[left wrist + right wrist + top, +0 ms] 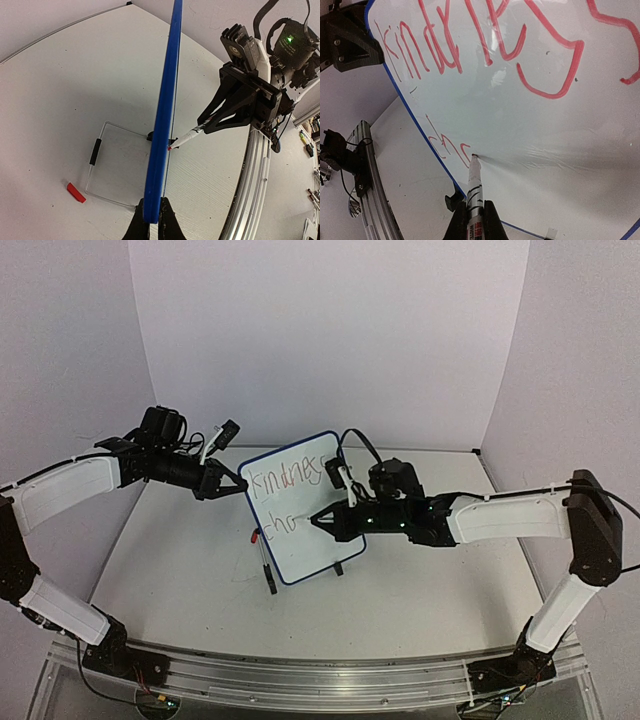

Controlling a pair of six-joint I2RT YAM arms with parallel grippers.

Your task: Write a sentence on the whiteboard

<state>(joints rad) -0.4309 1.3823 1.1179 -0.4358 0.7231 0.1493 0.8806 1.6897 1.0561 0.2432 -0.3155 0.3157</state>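
**Line two begun, board pinched at one edge**

The right tool [475, 212] is shut narrow on a marker [474, 182], low in the middle of the right wrist view. The marker's red tip touches the board [305, 558] just after the last letter written.

The sentence [470, 50] so far has "kindness" in large red letters across the top line. Under it, toward the lower left of the board, are a few smaller letters that look like "cho". There is no third line yet.

The board stands tilted at the centre of the top view, between the two arms, with its written face toward the right arm. Its bottom seems to rest on the worktop [430, 590]. The left tool [152, 220], at bottom centre of the left wrist view, is closed on the blue edge [162, 125]. In the top view that hold is at the board's upper left corner. A red cap [76, 192] lies on the worktop behind the board, at the lower left of the left wrist view.

What could go wrong:
- **Board swing:** the board is pinched at one corner only, so a firm stroke far from that corner could swing it away from the tip. The line would then break or skip.
- **Board slip:** too much push could also slide the edge out of the left tool.
- **Marker tilt:** the marker is held well back from its tip, so side load on a curve may tilt it in the grip and distort the letters.
- **Room on the board:** the top line is large and leaves little space below, so two more lines may crowd or run off the bottom.
- **Smearing:** a finger brushing fresh ink would smear it.
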